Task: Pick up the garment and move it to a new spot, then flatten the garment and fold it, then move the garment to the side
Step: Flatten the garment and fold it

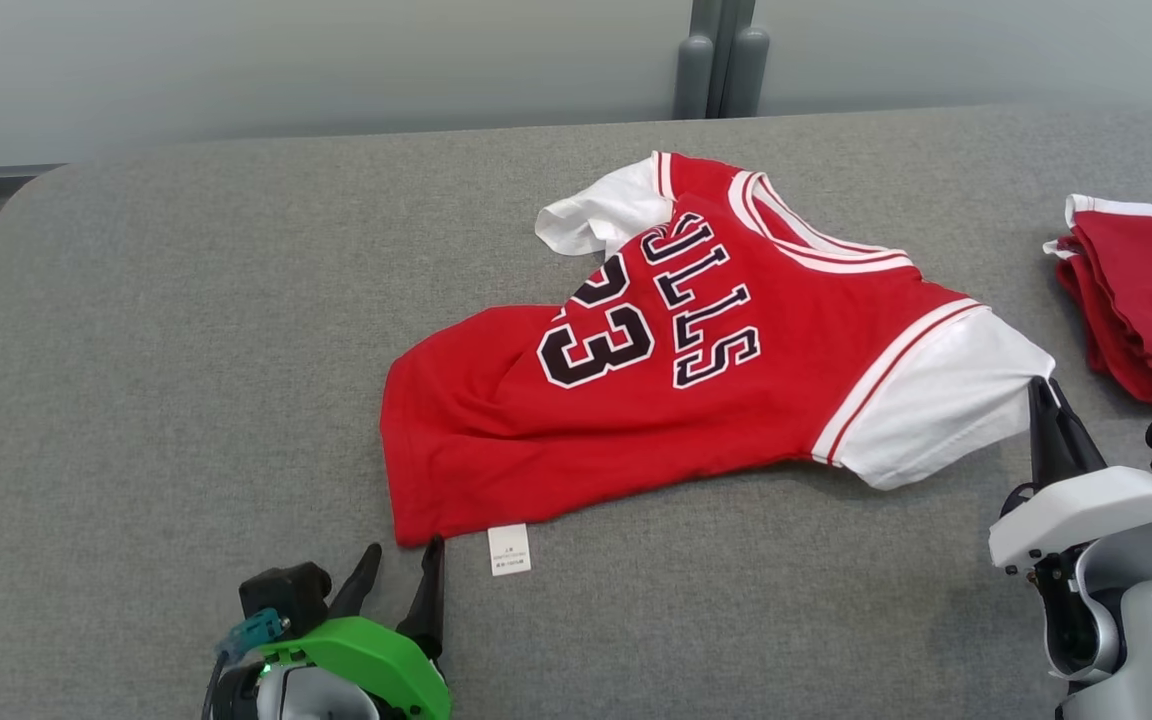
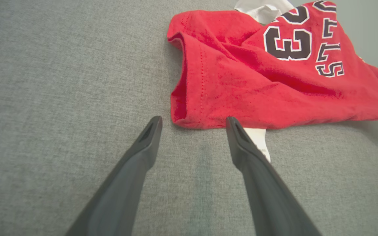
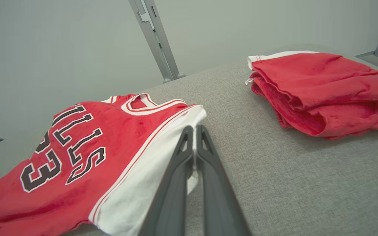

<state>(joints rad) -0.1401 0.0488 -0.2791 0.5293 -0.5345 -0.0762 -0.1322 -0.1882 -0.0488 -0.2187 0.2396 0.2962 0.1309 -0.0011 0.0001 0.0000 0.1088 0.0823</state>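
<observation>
Pinching the white sleeve (image 1: 936, 410) of the red jersey (image 1: 696, 400), the right claw (image 3: 194, 129) is clamped tight on the cloth. Jersey's lying rumpled mid gray surface (image 1: 186, 350), number side up. The left claw (image 2: 194, 119) is spread wide, tips just beside the hem corner, care tag (image 1: 509, 550) right next to it. A folded red garment (image 1: 1146, 300) sits off right.

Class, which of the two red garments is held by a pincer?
The number 23 jersey: the right pincer pinches its white sleeve; the folded red pile lies untouched.
</observation>
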